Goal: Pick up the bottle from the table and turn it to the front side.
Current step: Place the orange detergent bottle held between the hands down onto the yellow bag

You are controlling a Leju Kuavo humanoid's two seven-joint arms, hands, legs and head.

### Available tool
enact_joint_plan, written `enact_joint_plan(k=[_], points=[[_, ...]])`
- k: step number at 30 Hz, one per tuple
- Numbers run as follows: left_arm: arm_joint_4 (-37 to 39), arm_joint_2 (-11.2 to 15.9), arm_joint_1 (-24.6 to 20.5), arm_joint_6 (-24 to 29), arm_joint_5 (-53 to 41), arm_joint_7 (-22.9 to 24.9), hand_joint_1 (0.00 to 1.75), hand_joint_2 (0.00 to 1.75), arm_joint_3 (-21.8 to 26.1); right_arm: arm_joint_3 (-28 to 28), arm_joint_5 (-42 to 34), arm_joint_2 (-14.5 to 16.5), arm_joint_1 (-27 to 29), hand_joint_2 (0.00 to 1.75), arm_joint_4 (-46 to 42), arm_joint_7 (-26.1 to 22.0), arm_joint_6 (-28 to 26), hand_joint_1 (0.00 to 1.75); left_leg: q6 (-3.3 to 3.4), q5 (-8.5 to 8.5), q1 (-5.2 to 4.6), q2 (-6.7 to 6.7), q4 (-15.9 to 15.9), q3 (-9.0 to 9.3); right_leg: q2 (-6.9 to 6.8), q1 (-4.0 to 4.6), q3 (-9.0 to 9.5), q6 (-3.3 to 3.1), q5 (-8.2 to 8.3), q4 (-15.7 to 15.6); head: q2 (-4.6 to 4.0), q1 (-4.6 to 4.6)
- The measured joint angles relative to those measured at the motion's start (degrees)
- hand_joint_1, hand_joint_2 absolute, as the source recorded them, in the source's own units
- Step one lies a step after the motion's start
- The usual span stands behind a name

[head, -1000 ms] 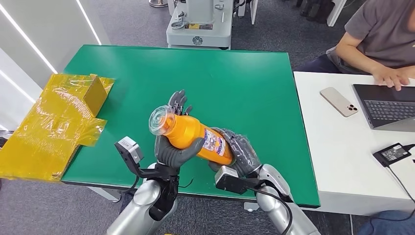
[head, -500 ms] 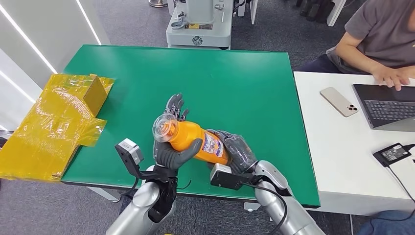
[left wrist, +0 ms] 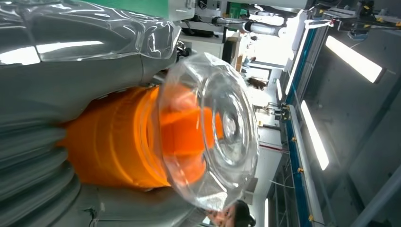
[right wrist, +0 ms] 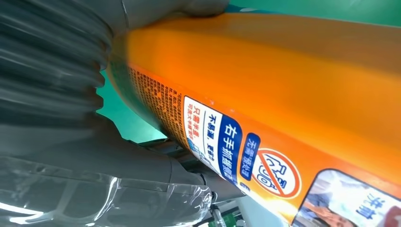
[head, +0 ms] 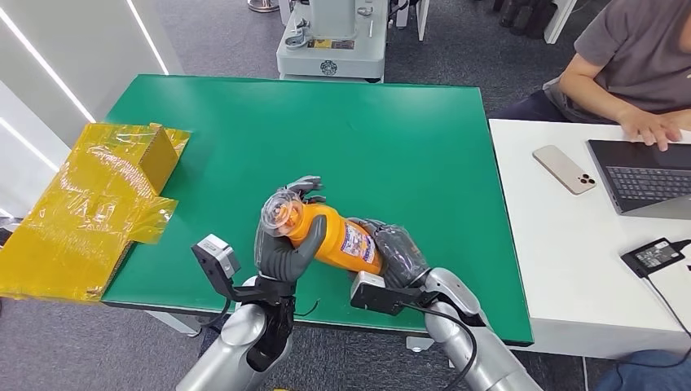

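Observation:
An orange bottle (head: 330, 236) with a clear cap (head: 279, 213) and a printed label (head: 355, 242) is held tilted above the near edge of the green table (head: 391, 138), cap to the left and slightly away from me. My left hand (head: 283, 244) grips its neck end just below the cap. My right hand (head: 399, 254) wraps around its lower body. The left wrist view shows the clear cap (left wrist: 213, 127) over the orange neck (left wrist: 118, 142) between grey fingers (left wrist: 71, 66). The right wrist view shows the orange bottle (right wrist: 283, 75) with its back label (right wrist: 227, 142) of text and a prohibition sign.
A yellow flattened carton (head: 90, 204) overhangs the table's left edge. At right a white desk (head: 562, 252) carries a phone (head: 564, 169), a laptop (head: 644, 175) and a power adapter (head: 653, 256); a person (head: 627, 65) sits there typing. A grey machine base (head: 330, 41) stands behind the table.
Both hands have lowered the bottle a little toward me and tipped it, so the cap has moved right and down. My left fingers have curled closer around the neck.

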Motion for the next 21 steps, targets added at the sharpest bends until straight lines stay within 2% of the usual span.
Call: enact_joint_plan(k=[6,11,12,15,16,21], points=[[0.0,-0.02,0.0,-0.02,-0.24,0.01,1.75,1.75,0.16,-0.17,0.04,0.0,0.33,1.75,0.01,0.01,0.01,1.73,0.0,0.0,0.0,0.0,0.0,0.0,0.0,0.0,0.0,0.0,0.0,0.0,0.0,0.0],[0.0,-0.03,0.01,-0.04,-0.43,0.1,1.75,1.75,0.32,-0.26,0.04,0.0,0.67,1.75,-0.02,0.01,-0.08,1.67,0.0,0.0,0.0,0.0,0.0,0.0,0.0,0.0,0.0,0.0,0.0,0.0,0.0,0.0],[0.0,-0.03,0.01,-0.04,-0.43,0.11,1.75,1.75,0.33,-0.27,0.03,0.0,0.68,1.75,-0.03,0.01,-0.11,1.48,0.0,0.0,0.0,0.0,0.0,0.0,0.0,0.0,0.0,0.0,0.0,0.0,0.0,0.0],[0.0,-0.04,0.01,-0.04,-0.48,0.12,1.75,1.75,0.37,-0.32,-0.05,0.03,0.72,1.75,-0.08,0.03,-0.33,0.24,0.0,0.0,0.0,0.0,0.0,0.0,0.0,0.0,0.0,0.0,0.0,0.0,0.0,0.0],[0.0,-0.04,0.01,-0.03,-0.5,0.12,1.75,1.75,0.39,-0.35,-0.13,0.07,0.77,1.75,-0.15,0.04,-0.49,0.0,0.0,0.0,0.0,0.0,0.0,0.0,0.0,0.0,0.0,0.0,0.0,0.0,0.0,-0.01],[0.0,-0.08,0.03,0.06,-0.32,0.22,1.75,1.75,0.42,-0.45,-1.2,0.34,1.21,1.75,-0.93,0.05,-1.3,0.0,0.0,0.0,0.0,0.0,0.0,0.0,0.0,0.0,0.0,0.0,0.0,0.0,0.0,-0.01]])
